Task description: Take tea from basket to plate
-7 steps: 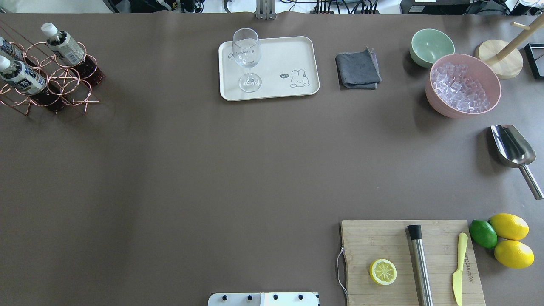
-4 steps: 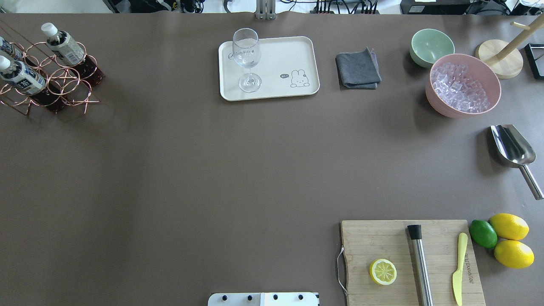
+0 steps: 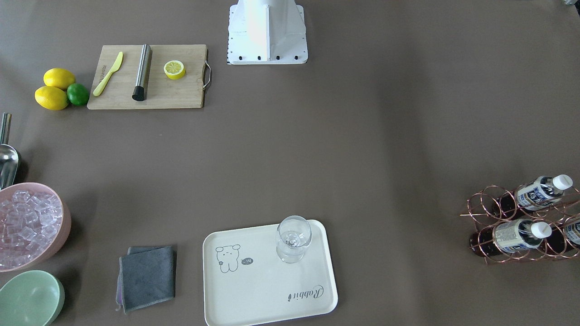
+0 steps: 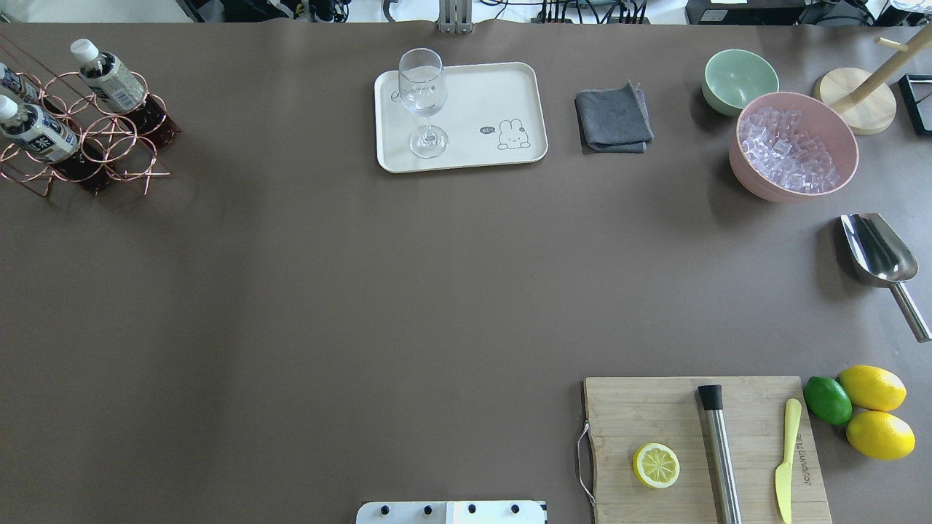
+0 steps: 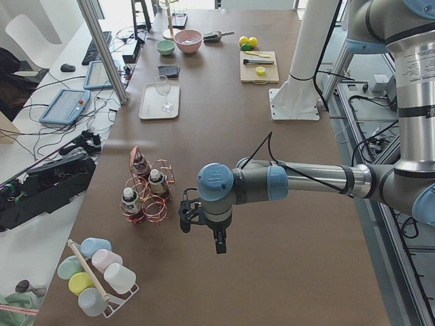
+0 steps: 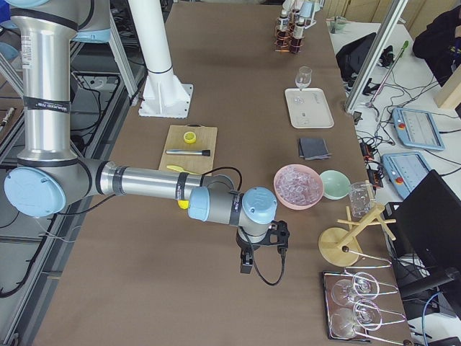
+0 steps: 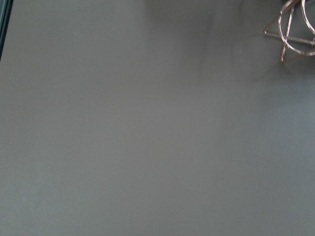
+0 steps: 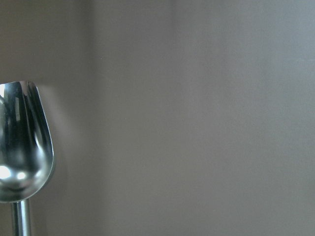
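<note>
Three tea bottles (image 4: 109, 76) (image 4: 40, 135) (image 4: 14, 84) with white caps lean in the copper wire basket (image 4: 109, 138) at the table's far left corner. The front-facing view shows the tea (image 3: 537, 192) in the basket (image 3: 485, 203) at its right. The cream plate (image 4: 495, 94) lies at the far middle with a clear glass (image 4: 422, 94) standing on it. My left gripper (image 5: 204, 234) hangs over bare table beside the basket (image 5: 146, 197), apart from it; I cannot tell its state. My right gripper (image 6: 263, 252) hovers near the ice bowl; its state is unclear too.
A grey cloth (image 4: 614, 118), a mint bowl (image 4: 739, 78) and a pink bowl of ice (image 4: 794, 145) sit right of the plate. A steel scoop (image 4: 877, 251) lies at the right edge. The cutting board (image 4: 655, 415) holds a lemon half, a muddler and a knife.
</note>
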